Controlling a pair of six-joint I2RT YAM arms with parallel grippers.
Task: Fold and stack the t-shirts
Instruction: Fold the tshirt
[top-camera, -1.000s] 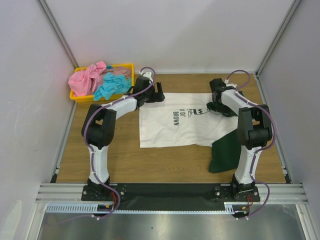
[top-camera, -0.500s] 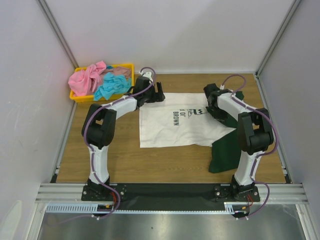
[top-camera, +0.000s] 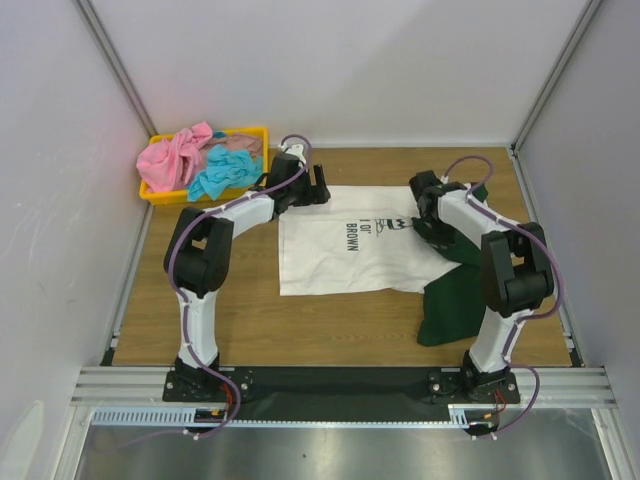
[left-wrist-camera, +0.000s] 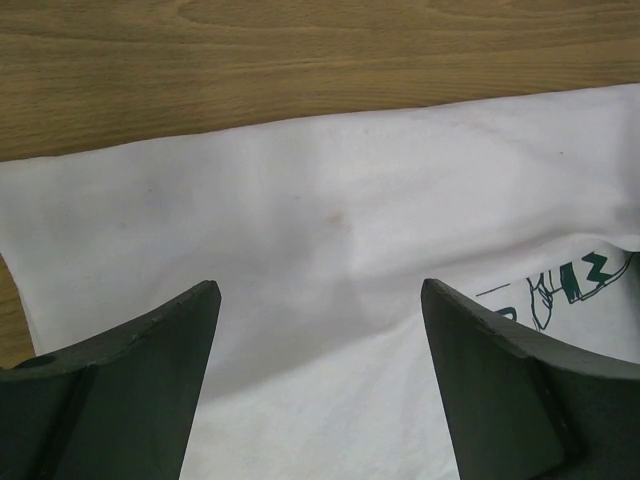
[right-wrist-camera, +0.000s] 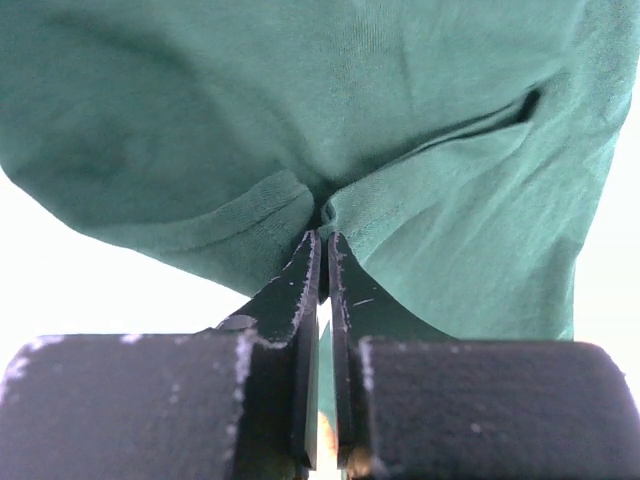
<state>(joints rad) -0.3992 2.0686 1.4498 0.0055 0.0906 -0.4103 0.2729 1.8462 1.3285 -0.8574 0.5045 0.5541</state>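
On the wooden table (top-camera: 250, 320), seen from above, the white shirt (top-camera: 340, 255) lies flat, reaching from the left pincer (top-camera: 318, 186) to the right pincer (top-camera: 428, 222). The left one hovers at the shirt's far corner; beyond it to the left sits a yellow tray (top-camera: 262, 133) holding a pink shirt (top-camera: 172, 160) and a turquoise shirt (top-camera: 222, 176). The right one is low over the shirt, with a green sleeve (top-camera: 478, 190) showing just behind it (its grip cannot be told from here). The other sleeve (top-camera: 452, 300) lies flat, nearer the arm bases.

In the left wrist view, the fingers (left-wrist-camera: 140, 370) are spread wide, with white cloth below and between them. The shirt's edge runs ahead of the tips, bare wood beyond. The print (left-wrist-camera: 560, 290) peeks in beside the right finger.

In the right wrist view, the fingers (right-wrist-camera: 300, 290) are pressed together on a fold of the green sleeve, which bunches at the tips and fills the view ahead.
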